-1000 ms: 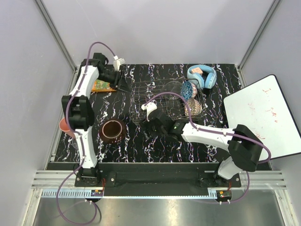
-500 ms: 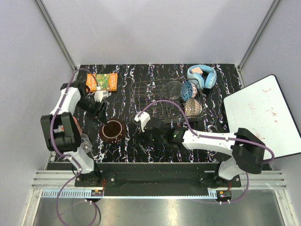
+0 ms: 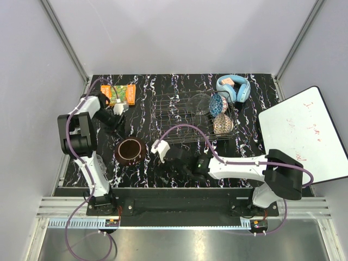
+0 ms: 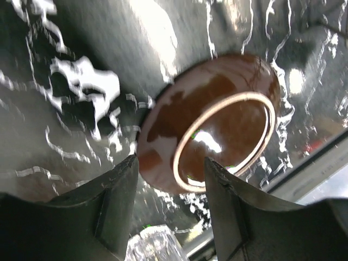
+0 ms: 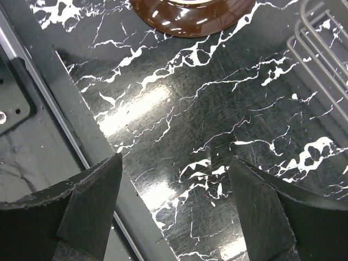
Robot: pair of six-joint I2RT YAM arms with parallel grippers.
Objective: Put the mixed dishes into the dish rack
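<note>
both released: left end effector aimed at glossy brown bowl, right end effector near it. risk of clashing there, or slipping off slick rim.

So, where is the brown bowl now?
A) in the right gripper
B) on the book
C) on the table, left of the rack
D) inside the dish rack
C: the brown bowl stands on the table, left of the dish rack and apart from it.
</note>
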